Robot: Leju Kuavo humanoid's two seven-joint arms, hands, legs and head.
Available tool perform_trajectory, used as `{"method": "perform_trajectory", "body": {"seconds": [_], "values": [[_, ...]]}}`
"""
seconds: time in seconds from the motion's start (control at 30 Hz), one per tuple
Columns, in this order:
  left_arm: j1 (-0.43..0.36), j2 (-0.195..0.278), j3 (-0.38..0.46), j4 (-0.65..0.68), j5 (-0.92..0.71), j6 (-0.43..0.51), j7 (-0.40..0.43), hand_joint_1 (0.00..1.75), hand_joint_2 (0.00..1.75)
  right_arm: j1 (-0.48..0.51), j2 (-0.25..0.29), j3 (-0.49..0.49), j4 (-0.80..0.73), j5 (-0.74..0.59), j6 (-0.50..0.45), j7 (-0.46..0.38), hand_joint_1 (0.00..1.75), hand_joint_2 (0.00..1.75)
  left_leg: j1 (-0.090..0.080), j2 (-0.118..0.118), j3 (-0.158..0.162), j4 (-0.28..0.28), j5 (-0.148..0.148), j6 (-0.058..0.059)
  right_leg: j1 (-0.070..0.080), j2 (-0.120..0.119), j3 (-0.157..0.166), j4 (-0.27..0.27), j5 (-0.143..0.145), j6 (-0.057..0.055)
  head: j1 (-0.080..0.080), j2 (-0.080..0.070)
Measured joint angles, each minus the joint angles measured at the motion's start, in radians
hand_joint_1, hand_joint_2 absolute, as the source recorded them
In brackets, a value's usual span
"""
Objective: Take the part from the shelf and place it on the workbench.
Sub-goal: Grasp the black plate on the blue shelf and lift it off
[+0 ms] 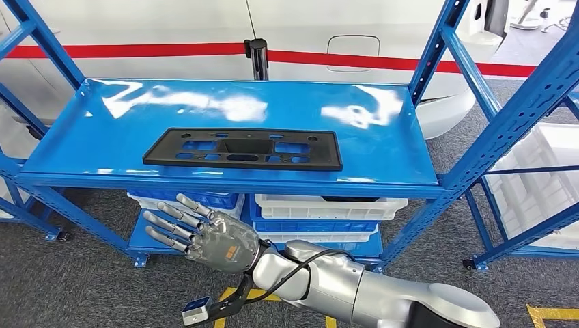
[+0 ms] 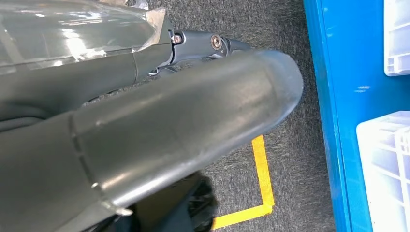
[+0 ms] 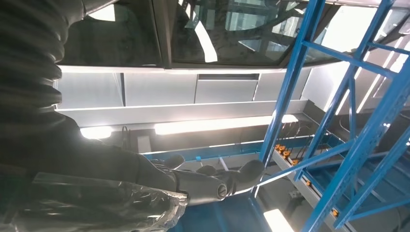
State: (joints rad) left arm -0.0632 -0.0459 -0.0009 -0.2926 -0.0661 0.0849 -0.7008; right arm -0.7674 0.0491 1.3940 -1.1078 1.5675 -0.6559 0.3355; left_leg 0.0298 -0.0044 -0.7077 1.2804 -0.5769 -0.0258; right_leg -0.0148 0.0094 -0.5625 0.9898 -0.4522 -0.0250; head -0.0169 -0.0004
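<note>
Right hand below shelf edge, part not yet touched.

Part (image 1: 242, 149) lies flat at frame centre on the blue shelf (image 1: 382, 147), long axis left to right. Right hand (image 1: 205, 233) sits lower centre-left, under the shelf's front lip, fingers spread wide and holding nothing; part lies up and slightly right of it. Left hand (image 2: 159, 130): grasp state cannot be told (thumb blocks view).

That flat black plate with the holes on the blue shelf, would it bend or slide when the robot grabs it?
The black part looks like moulded plastic, thin with many cutouts, so probably light and slightly flexible along its length. It lies flat on the glossy shelf, so a push would likely slide it. It cannot roll.
</note>
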Motion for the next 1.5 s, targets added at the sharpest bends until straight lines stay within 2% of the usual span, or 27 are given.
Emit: {"method": "perform_trajectory", "body": {"seconds": [0.03, 0.1, 0.13, 0.17, 0.2, 0.3, 0.33, 0.37, 0.43, 0.47, 0.5, 0.53, 0.6, 0.63, 0.67, 0.7, 0.73, 0.77, 0.87, 1.03, 1.27, 1.5], "values": [[0.001, 0.001, 0.0, 0.0, 0.0, 0.0, 0.0, 0.0, 0.0, 0.002, 0.0, 0.0, 0.0, 0.0, 0.0, 0.0, 0.0, 1.75, 0.006, 0.001, -0.002, -0.026, 0.034, -0.006, -0.002, 0.002, 0.007, 0.001, -0.006, 0.004, 0.0, 0.0], [0.001, 0.002, 0.0, -0.002, 0.0, 0.0, 0.0, 0.0, 0.0, 0.003, 0.0, 0.0, 0.0, 0.0, 0.0, 0.0, 0.0, 1.75, 0.014, 0.005, 0.042, -0.151, 0.119, -0.016, -0.005, 0.004, 0.021, 0.004, -0.02, 0.016, 0.0, 0.0], [0.0, 0.001, 0.0, -0.003, 0.0, 0.0, 0.0, 0.0, 0.0, 0.002, 0.0, 0.0, 0.0, 0.0, 0.0, 0.0, 0.0, 1.75, 0.015, 0.004, 0.068, -0.208, 0.142, -0.016, -0.003, 0.005, 0.025, 0.006, -0.028, 0.024, -0.001, 0.0], [0.0, 0.001, 0.0, -0.004, 0.0, -0.001, 0.0, 0.0, 0.0, 0.002, 0.0, -0.001, 0.0, 0.0, 0.0, 0.0, 0.0, 1.75, 0.014, 0.005, 0.085, -0.244, 0.151, -0.012, 0.0, 0.005, 0.027, 0.007, -0.034, 0.032, -0.002, 0.0], [0.0, 0.001, 0.0, -0.005, 0.0, -0.001, 0.0, 0.0, 0.0, 0.002, 0.0, -0.001, 0.0, 0.0, 0.0, 0.0, 0.0, 1.75, 0.01, 0.003, 0.093, -0.258, 0.147, -0.005, 0.003, 0.005, 0.026, 0.007, -0.038, 0.039, -0.002, 0.0], [0.001, 0.0, 0.0, -0.006, 0.0, -0.002, 0.0, 0.0, 0.0, 0.001, -0.001, -0.003, -0.001, 0.0, 0.001, 0.0, 0.0, 1.75, 0.002, 0.002, 0.101, -0.266, 0.141, 0.022, 0.004, 0.001, 0.023, 0.014, -0.048, 0.055, 0.001, 0.0], [0.001, 0.0, 0.0, -0.007, -0.001, -0.002, 0.0, 0.0, 0.0, 0.001, -0.001, -0.004, -0.001, 0.0, 0.001, 0.0, 0.0, 1.75, 0.001, 0.002, 0.106, -0.268, 0.139, 0.031, 0.004, -0.001, 0.011, 0.04, -0.059, 0.056, 0.002, 0.0], [0.0, 0.0, 0.0, -0.007, -0.001, -0.002, 0.0, 0.0, 0.0, 0.001, -0.001, -0.006, -0.002, 0.0, 0.001, 0.0, 0.0, 1.75, 0.0, 0.002, 0.112, -0.271, 0.136, 0.039, 0.004, -0.002, -0.015, 0.09, -0.077, 0.055, 0.002, 0.0], [0.0, 0.001, 0.0, -0.007, -0.002, -0.003, 0.0, 0.0, 0.0, 0.004, -0.004, -0.007, -0.002, 0.0, 0.001, 0.0, 0.0, 1.75, -0.004, 0.002, 0.12, -0.271, 0.127, 0.052, 0.003, -0.002, -0.1, 0.234, -0.118, 0.047, 0.004, 0.0], [0.0, 0.001, 0.0, -0.007, -0.002, -0.003, 0.0, 0.0, 0.0, 0.007, -0.006, -0.007, -0.002, 0.0, 0.002, 0.0, 0.0, 1.75, -0.007, 0.002, 0.124, -0.271, 0.123, 0.055, 0.003, -0.002, -0.141, 0.292, -0.129, 0.046, 0.005, 0.0], [0.0, 0.001, 0.0, -0.007, -0.004, -0.005, 0.0, 0.0, 0.0, 0.01, -0.009, -0.007, -0.002, 0.0, 0.004, 0.0, 0.0, 1.75, -0.009, 0.0, 0.129, -0.271, 0.118, 0.058, 0.003, -0.002, -0.167, 0.317, -0.125, 0.049, 0.005, 0.0], [0.0, 0.001, 0.0, -0.007, -0.006, -0.006, 0.0, 0.0, 0.0, 0.012, -0.01, -0.008, -0.002, 0.0, 0.007, -0.001, 0.0, 1.75, -0.012, -0.002, 0.135, -0.271, 0.114, 0.058, 0.004, -0.002, -0.171, 0.3, -0.104, 0.055, 0.006, 0.0], [-0.001, 0.0, -0.001, -0.007, -0.012, -0.01, 0.0, 0.0, 0.0, 0.014, -0.013, -0.013, -0.005, 0.0, 0.012, -0.004, 0.0, 1.75, -0.015, -0.005, 0.151, -0.271, 0.102, 0.055, 0.006, -0.004, -0.126, 0.168, -0.031, 0.065, 0.006, 0.0], [-0.002, 0.0, -0.001, -0.006, -0.015, -0.011, 0.0, 0.0, 0.0, 0.015, -0.014, -0.017, -0.008, 0.0, 0.015, -0.005, 0.0, 1.75, -0.018, -0.006, 0.158, -0.27, 0.094, 0.051, 0.008, -0.004, -0.098, 0.101, -0.001, 0.064, 0.006, 0.0], [-0.004, 0.0, -0.002, -0.006, -0.017, -0.012, 0.0, 0.0, 0.0, 0.015, -0.016, -0.021, -0.012, 0.0, 0.019, -0.007, 0.0, 1.75, -0.021, -0.007, 0.163, -0.27, 0.088, 0.047, 0.01, -0.005, -0.077, 0.055, 0.02, 0.058, 0.006, 0.0], [-0.006, 0.001, -0.004, -0.004, -0.018, -0.013, 0.0, 0.0, 0.0, 0.018, -0.018, -0.024, -0.015, 0.0, 0.025, -0.011, 0.0, 1.75, -0.023, -0.007, 0.166, -0.269, 0.083, 0.042, 0.012, -0.005, -0.066, 0.034, 0.027, 0.05, 0.005, 0.0], [-0.008, 0.001, -0.006, -0.002, -0.019, -0.012, 0.0, 0.0, 0.0, 0.022, -0.019, -0.029, -0.017, 0.0, 0.032, -0.016, 0.0, 1.75, -0.024, -0.007, 0.168, -0.268, 0.079, 0.039, 0.013, -0.004, -0.062, 0.03, 0.029, 0.043, 0.005, 0.0], [-0.011, 0.001, -0.008, 0.002, -0.019, -0.007, 0.0, 0.0, 0.0, 0.027, -0.02, -0.035, -0.019, 0.0, 0.04, -0.022, 0.0, 1.75, -0.022, -0.006, 0.169, -0.268, 0.078, 0.042, 0.011, -0.003, -0.062, 0.03, 0.029, 0.039, 0.004, 0.0], [-0.02, -0.002, -0.014, 0.019, -0.021, 0.022, 0.0, 0.0, 0.0, 0.037, -0.02, -0.053, -0.024, 0.0, 0.056, -0.034, 0.0, 1.75, -0.018, -0.004, 0.174, -0.272, 0.075, 0.053, 0.013, 0.001, -0.06, 0.027, 0.029, 0.037, 0.004, 0.0], [-0.033, -0.008, -0.018, 0.035, -0.028, 0.044, 0.0, 0.0, 0.0, 0.055, -0.017, -0.1, -0.013, 0.0, 0.066, -0.045, 0.0, 1.75, -0.017, 0.0, 0.179, -0.283, 0.074, 0.052, 0.015, 0.004, -0.06, 0.027, 0.025, 0.03, 0.004, 0.0], [-0.049, -0.014, -0.019, 0.046, -0.044, 0.032, 0.001, 0.0, 0.0, 0.072, 0.014, -0.182, 0.068, 0.0, 0.082, -0.076, 0.0, 1.75, -0.016, 0.001, 0.18, -0.285, 0.075, 0.037, 0.018, 0.004, -0.059, 0.027, 0.024, 0.028, 0.005, 0.0], [-0.06, -0.02, -0.033, 0.048, -0.072, 0.013, 0.006, 0.0, 0.0, 0.106, 0.075, -0.317, 0.217, 0.0, 0.089, -0.103, 0.0, 1.75, -0.019, 0.001, 0.182, -0.285, 0.076, 0.035, 0.015, 0.003, -0.057, 0.027, 0.026, 0.026, 0.005, 0.0]]}}
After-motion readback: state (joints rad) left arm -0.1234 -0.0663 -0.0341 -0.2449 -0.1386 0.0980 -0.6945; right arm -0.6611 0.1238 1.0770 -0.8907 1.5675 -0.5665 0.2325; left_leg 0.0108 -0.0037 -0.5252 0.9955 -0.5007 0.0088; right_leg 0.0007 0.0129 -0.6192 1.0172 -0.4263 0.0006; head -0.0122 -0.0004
